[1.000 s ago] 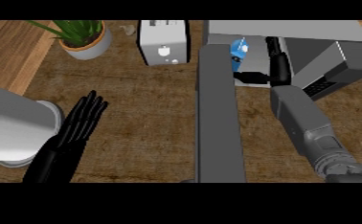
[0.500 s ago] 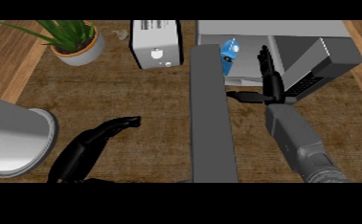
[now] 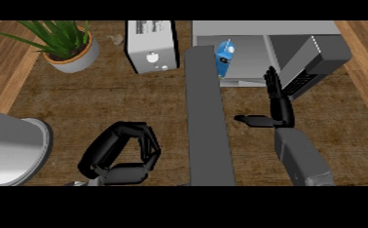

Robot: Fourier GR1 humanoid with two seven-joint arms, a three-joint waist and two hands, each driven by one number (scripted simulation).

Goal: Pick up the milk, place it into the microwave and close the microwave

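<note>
The blue milk carton (image 3: pixel 225 58) stands inside the microwave (image 3: pixel 287 32), near its left side. The microwave's grey door (image 3: pixel 208 120) is swung wide open and reaches toward me across the counter. My right hand (image 3: pixel 279 106) is open just outside the microwave's opening, fingers straight and thumb pointing left; it holds nothing. My left hand (image 3: pixel 126 150) is low on the left of the door, its fingers curled with nothing in them.
A white toaster (image 3: pixel 152 44) stands left of the microwave. A potted plant (image 3: pixel 64 44) is at the far left. A grey rounded object (image 3: pixel 22 149) shows at the left edge.
My right hand has drawn back out of the microwave, leaving the milk inside. My left hand went from flat and open to curled, and moved toward the door.
</note>
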